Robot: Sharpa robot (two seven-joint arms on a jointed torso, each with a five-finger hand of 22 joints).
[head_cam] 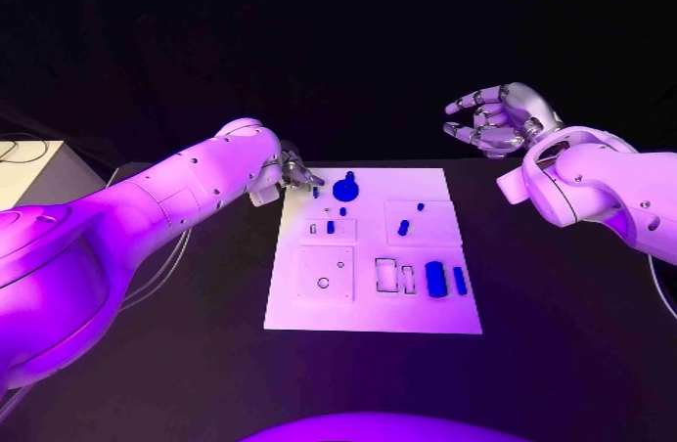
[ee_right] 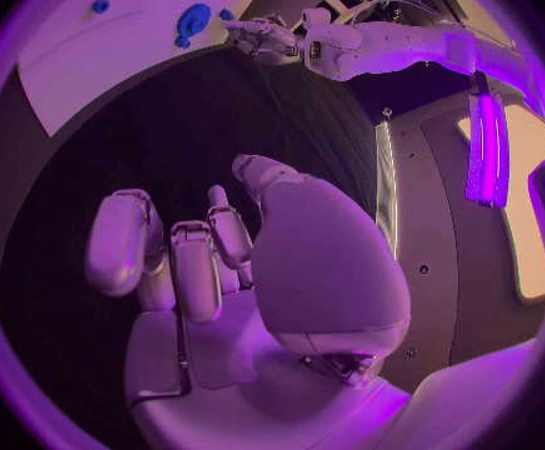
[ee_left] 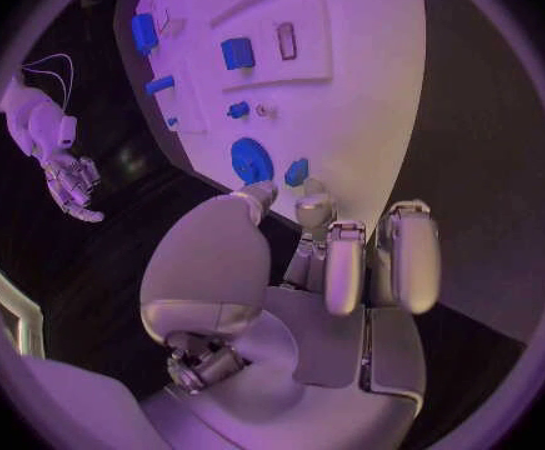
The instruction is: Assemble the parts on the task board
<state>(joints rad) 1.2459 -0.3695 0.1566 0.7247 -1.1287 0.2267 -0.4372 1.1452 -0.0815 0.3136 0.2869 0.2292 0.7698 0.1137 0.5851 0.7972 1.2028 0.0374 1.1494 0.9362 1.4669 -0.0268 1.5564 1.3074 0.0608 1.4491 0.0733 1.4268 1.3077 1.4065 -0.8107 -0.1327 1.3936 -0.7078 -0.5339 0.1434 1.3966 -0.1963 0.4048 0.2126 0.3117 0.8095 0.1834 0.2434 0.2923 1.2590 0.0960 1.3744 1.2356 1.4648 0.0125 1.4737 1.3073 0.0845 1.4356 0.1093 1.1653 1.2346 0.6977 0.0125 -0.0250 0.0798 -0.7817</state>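
Left hand (head_cam: 290, 173), fingers apart and apparently empty, sits at the task board (head_cam: 370, 305)'s upper-left corner, just left of the round blue part (head_cam: 347, 185). Right hand (head_cam: 494, 117), loosely curled, empty, hangs well apart, upper right.

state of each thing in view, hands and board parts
left hand: empty, fingers apart, at the task board's far left corner
right hand: empty, fingers curled, raised off the table
task board: flat on the table
round blue part: on the board's far end, untouched
long blue parts: lying side by side
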